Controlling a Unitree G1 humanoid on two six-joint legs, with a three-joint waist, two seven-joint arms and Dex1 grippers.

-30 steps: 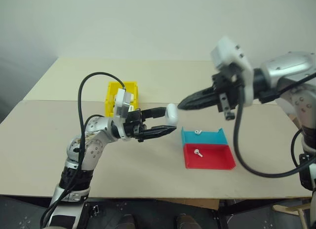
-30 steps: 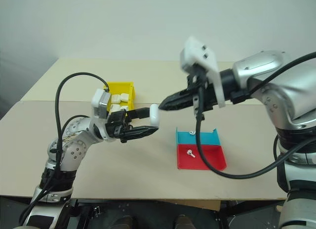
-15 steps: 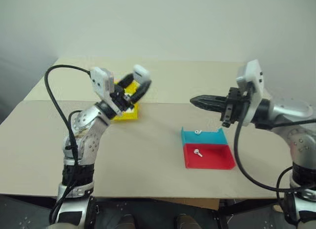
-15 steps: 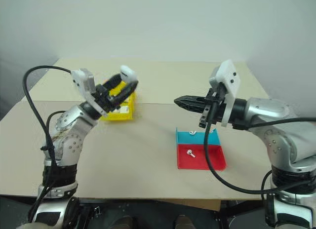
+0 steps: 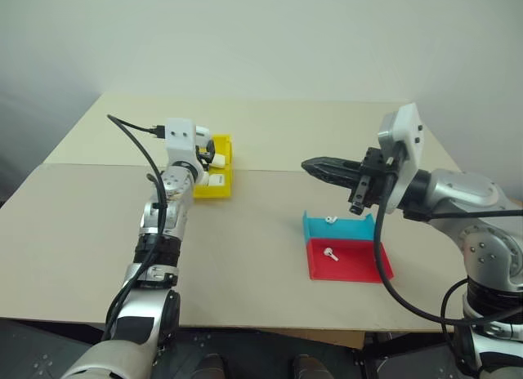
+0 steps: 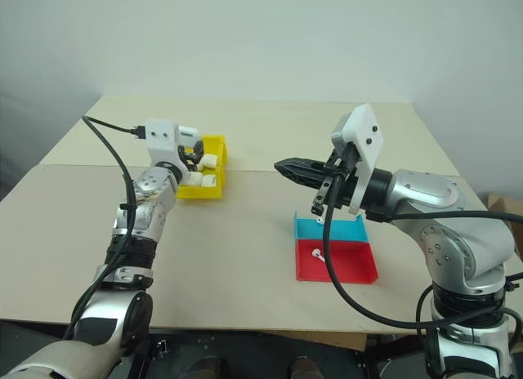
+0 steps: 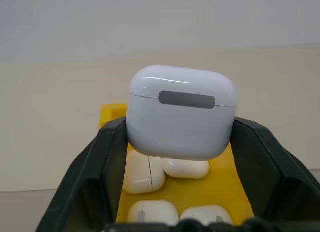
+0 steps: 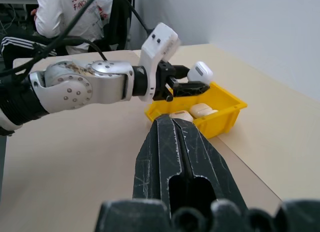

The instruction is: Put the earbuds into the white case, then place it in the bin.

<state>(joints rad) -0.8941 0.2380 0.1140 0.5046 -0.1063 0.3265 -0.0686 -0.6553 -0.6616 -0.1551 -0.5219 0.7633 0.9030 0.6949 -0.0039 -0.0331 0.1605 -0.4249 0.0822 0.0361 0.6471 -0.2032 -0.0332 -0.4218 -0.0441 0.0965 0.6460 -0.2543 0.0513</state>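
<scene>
The left gripper (image 7: 175, 157) is hovering over the small bright yellow open-top plastic bin (image 5: 214, 176) at the bench's ten o'clock, its fingers (image 7: 107, 162) spread yet cradling the glossy white rounded case (image 7: 181, 112); placing is in hand, and next it likely needs opening wider while the right gripper (image 5: 315, 165), fingers together, is idling above the blue-and-red tray (image 5: 347, 252) holding two tiny white earbuds (image 5: 329, 252)

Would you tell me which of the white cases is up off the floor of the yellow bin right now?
The white case between the left gripper fingers, above the yellow bin; the other cases lie inside it.
</scene>
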